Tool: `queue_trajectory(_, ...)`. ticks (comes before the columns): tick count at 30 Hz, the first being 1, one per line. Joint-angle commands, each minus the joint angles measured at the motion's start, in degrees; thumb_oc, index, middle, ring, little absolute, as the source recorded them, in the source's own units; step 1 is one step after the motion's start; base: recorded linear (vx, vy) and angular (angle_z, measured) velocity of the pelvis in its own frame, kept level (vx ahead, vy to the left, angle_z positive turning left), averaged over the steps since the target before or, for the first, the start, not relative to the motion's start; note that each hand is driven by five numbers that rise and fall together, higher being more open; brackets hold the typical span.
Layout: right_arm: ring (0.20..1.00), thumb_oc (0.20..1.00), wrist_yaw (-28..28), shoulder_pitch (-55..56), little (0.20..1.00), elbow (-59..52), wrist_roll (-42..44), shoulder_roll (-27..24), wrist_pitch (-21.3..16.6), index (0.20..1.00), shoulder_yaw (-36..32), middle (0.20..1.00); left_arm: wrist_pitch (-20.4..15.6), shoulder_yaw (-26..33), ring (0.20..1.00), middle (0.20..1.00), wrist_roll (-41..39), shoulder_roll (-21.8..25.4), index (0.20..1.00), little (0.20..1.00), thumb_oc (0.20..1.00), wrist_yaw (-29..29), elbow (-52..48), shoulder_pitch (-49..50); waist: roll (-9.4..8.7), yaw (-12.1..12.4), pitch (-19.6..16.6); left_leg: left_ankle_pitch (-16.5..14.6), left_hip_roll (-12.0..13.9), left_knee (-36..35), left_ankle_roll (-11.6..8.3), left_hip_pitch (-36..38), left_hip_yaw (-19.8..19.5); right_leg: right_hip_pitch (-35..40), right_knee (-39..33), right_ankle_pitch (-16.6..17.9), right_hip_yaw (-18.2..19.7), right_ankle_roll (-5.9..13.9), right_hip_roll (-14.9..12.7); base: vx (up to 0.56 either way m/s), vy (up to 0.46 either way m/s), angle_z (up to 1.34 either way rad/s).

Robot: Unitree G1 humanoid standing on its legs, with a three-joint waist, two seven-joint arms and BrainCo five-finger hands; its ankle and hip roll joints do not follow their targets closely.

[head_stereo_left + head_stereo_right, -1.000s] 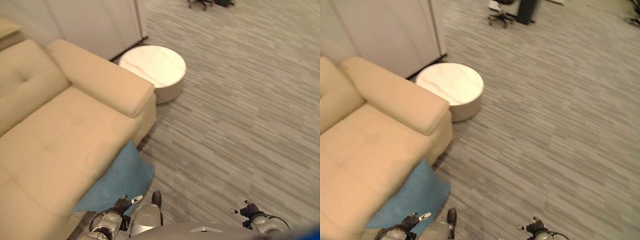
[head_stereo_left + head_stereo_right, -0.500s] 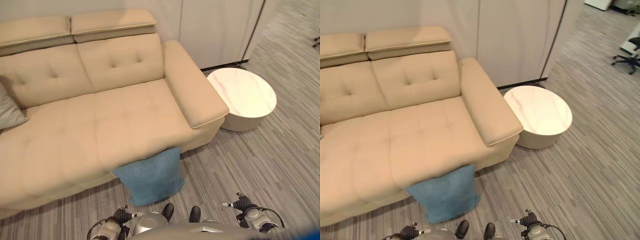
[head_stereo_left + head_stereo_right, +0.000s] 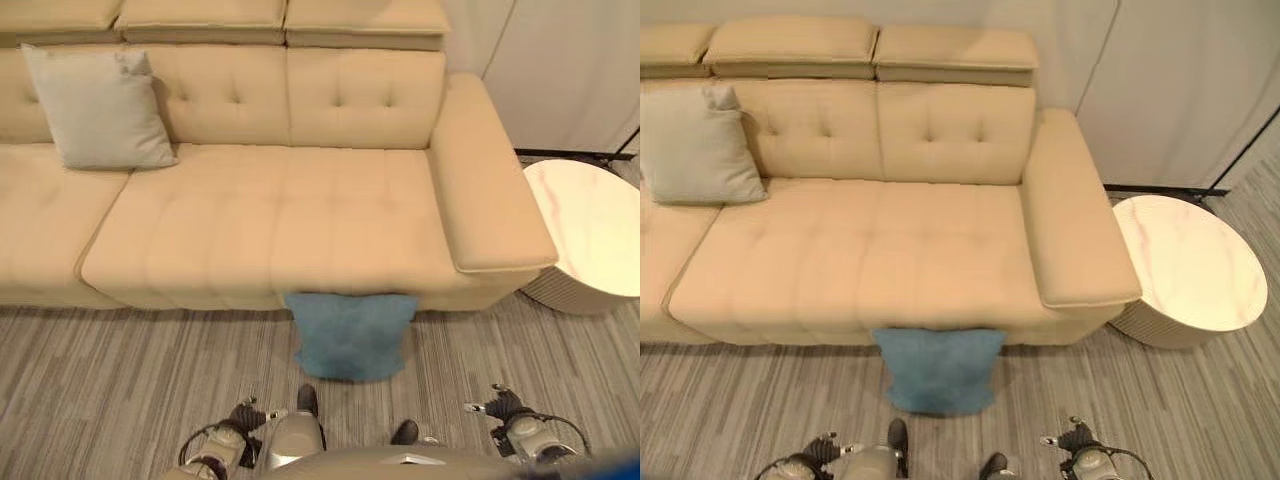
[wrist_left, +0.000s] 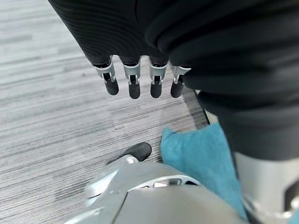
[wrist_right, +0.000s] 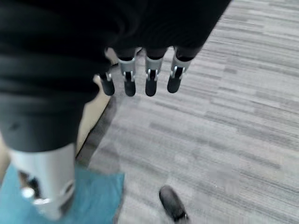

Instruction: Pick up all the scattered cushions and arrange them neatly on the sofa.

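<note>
A blue cushion [image 3: 350, 335] lies on the floor, leaning against the front of the beige sofa [image 3: 300, 210] just ahead of me. A grey cushion [image 3: 100, 105] stands upright against the sofa's backrest at the left. My left hand [image 3: 243, 415] hangs low at the bottom left, short of the blue cushion and a little to its left. In the left wrist view its fingers [image 4: 134, 87] are straight and hold nothing, with the blue cushion [image 4: 201, 158] beyond them. My right hand [image 3: 503, 405] hangs at the bottom right, its fingers [image 5: 148, 84] also relaxed and empty above the carpet.
A round white side table [image 3: 590, 240] stands on the floor beside the sofa's right armrest [image 3: 490, 190]. White wall panels [image 3: 1160, 80] rise behind it. Grey striped carpet [image 3: 120, 370] runs along the sofa's front.
The whole picture has swung: the camera turned left, so the sofa now faces me squarely and the grey cushion has come into view. Both hands stay low at my sides.
</note>
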Motion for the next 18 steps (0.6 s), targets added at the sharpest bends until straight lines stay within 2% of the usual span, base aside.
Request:
queue_trajectory(1, 1.0, 1.0, -0.7, -2.5, 1.0, -0.2, 0.7, -1.7, -0.3, 1.0, -0.2, 1.0, 0.1, 0.6, 1.0, 1.0, 2.2, -0.3, 1.0, 1.0, 1.0, -0.5, 1.3, -0.5, -0.74, 1.0, -1.1, -4.0, 1.2, 2.6, -3.86, -1.5, -3.3, 0.7, -0.7, -1.9, 2.0, 2.17, 2.0, 0.09, 0.14, 0.19)
queue_trajectory(2, 1.0, 1.0, -0.7, -2.4, 1.0, -0.4, 0.5, -1.5, -0.4, 1.0, -0.1, 1.0, 0.1, 0.7, 1.0, 1.0, 2.3, -0.1, 1.0, 1.0, 1.0, -0.6, 1.4, -0.4, -0.84, 1.2, -1.2, -4.1, 0.8, 1.8, -3.56, -0.9, -3.5, 0.8, 0.0, -2.1, 1.9, 2.39, 1.7, 0.1, 0.195, 0.19)
queue_trajectory(5, 1.0, 1.0, -0.2, -2.9, 1.0, -1.4, -0.2, -1.0, -0.2, 1.0, 0.2, 1.0, 0.1, 1.2, 1.0, 1.0, 2.2, 0.9, 1.0, 1.0, 1.0, -0.6, 1.0, -0.3, -0.59, 1.5, -0.7, -5.3, -0.3, 0.9, -1.73, 0.6, -4.0, -2.5, 9.5, -2.9, 2.7, 3.36, -1.1, 0.03, 0.23, 0.07)
queue_trajectory(6, 1.0, 1.0, -0.1, -3.6, 1.0, -1.7, -0.6, -0.8, -0.1, 1.0, 0.6, 1.0, 0.1, 1.5, 1.0, 1.0, 1.9, 1.6, 1.0, 1.0, 1.0, -0.3, 0.7, -0.8, -0.22, 1.5, 0.3, -4.6, -0.7, 1.5, -0.49, 0.1, -4.1, -5.5, 14.8, -1.2, 3.4, 3.71, -2.7, -0.04, 0.215, -0.12)
queue_trajectory(7, 1.0, 1.0, 0.1, -3.7, 1.0, -1.9, -0.6, -0.8, -0.2, 1.0, 0.6, 1.0, -0.3, 1.6, 1.0, 1.0, 1.5, 2.1, 1.0, 1.0, 1.0, -0.1, 0.7, -0.9, 0.1, 1.1, 0.7, -4.7, -1.2, 1.3, -0.19, 0.5, -5.2, -7.4, 16.4, -0.8, 6.9, 4.16, -2.5, 0.01, 0.138, -0.06)
queue_trajectory(8, 1.0, 1.0, -0.1, -3.7, 1.0, -1.7, -0.5, -0.9, -0.3, 1.0, 0.4, 1.0, -0.7, 1.8, 1.0, 1.0, 1.0, 2.2, 1.0, 1.0, 1.0, -0.1, 0.5, -0.8, 0.33, 0.8, 0.6, -4.6, -1.7, 0.4, -0.21, 1.2, -6.3, -7.9, 14.0, -1.2, 10.1, 3.83, -1.3, 0.14, 0.006, 0.14)
queue_trajectory(10, 1.0, 1.0, -0.2, -3.7, 1.0, -1.7, -0.1, -1.2, -0.1, 1.0, 0.2, 1.0, -1.0, 1.4, 1.0, 1.0, 0.9, 2.3, 1.0, 1.0, 1.0, 0.0, 0.6, -1.0, 0.13, -0.6, 0.6, -4.5, -2.5, -0.2, -0.49, 1.9, -8.8, -9.7, 8.1, 0.5, 16.0, 4.05, 0.6, 0.18, -0.094, 0.54)
queue_trajectory(13, 1.0, 1.0, -0.5, -3.1, 1.0, -1.3, -0.1, -1.7, -0.5, 1.0, 0.1, 1.0, -1.1, 1.2, 1.0, 1.0, 1.2, 1.6, 1.0, 1.0, 1.0, 0.1, 1.2, -1.3, -0.43, -1.1, 0.0, -4.0, -2.3, -0.6, -2.09, 2.0, -10.3, -6.4, 3.2, 1.2, 14.2, 3.73, 1.7, 0.14, -0.17, 0.81)
queue_trajectory(18, 1.0, 1.0, -0.6, -2.6, 1.0, -1.1, -0.2, -2.2, -0.8, 1.0, 0.4, 1.0, -1.1, 0.8, 1.0, 1.0, 1.0, 1.1, 1.0, 1.0, 1.0, 0.2, 0.4, -1.6, -0.43, -1.6, -0.5, -3.4, -1.5, -1.3, -3.3, 2.3, -11.1, -3.6, 0.4, 0.9, 11.7, 3.04, 2.4, 0.08, -0.078, 0.4)
